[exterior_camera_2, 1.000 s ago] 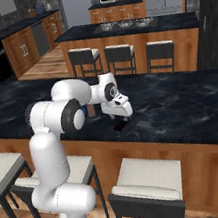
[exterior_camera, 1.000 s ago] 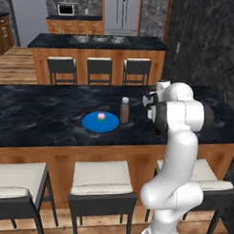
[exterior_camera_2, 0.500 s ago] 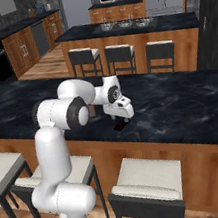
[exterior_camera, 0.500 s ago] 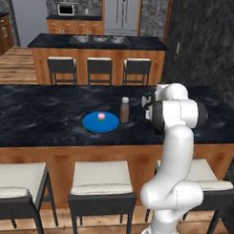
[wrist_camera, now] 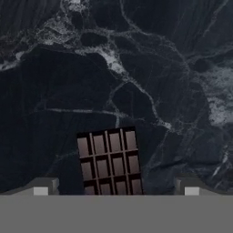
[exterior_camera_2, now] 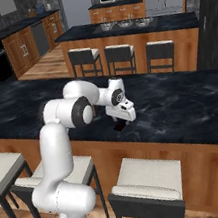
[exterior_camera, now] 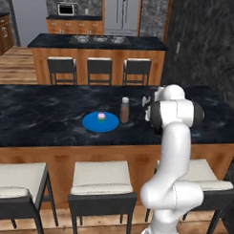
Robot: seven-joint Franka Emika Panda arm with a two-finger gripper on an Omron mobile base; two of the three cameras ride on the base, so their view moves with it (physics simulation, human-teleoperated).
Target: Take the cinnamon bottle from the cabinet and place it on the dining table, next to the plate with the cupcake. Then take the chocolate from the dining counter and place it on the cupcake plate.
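Bottle (exterior_camera: 124, 110) right of cupcake plate (exterior_camera: 100, 122)

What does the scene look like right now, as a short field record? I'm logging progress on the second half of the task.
cinnamon bottle: upright on the dining counter, just beside the blue plate
cupcake: on the plate
chocolate: flat on the counter, between the finger tips, not gripped
gripper: open, over the chocolate
stage: bottle placed, chocolate not yet picked up
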